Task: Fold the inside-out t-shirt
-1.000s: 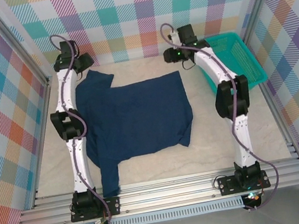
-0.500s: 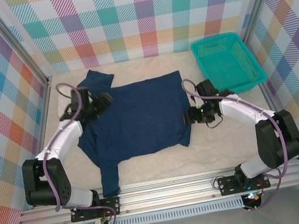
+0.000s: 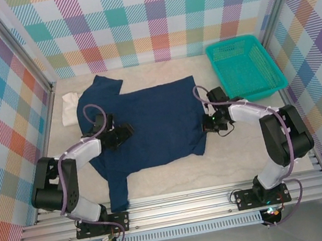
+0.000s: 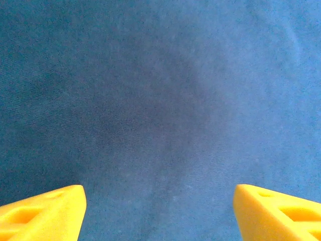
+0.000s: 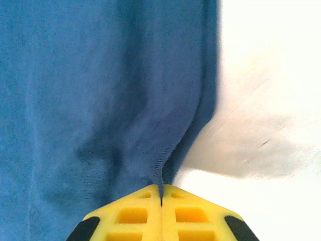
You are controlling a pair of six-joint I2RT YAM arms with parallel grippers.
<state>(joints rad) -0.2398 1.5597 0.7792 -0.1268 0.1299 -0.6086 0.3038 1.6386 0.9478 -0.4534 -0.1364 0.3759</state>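
Presently finds the inside-out t-shirt spread mostly flat across the middle of the table, one sleeve trailing to the near edge beside the left arm's base. Notes the left gripper over the shirt's left portion, fingers standing wide apart with plain blue cloth between them and nothing held; cannot tell whether the tips touch the fabric. Records the right gripper at the shirt's right edge, fingers pressed together and pinching a raised fold of that edge, with bare table just beside it. Observes, farther back, the second sleeve at the far left, with a white cloth showing at its left edge. Logs a teal basket in the far right corner, apart from the shirt.
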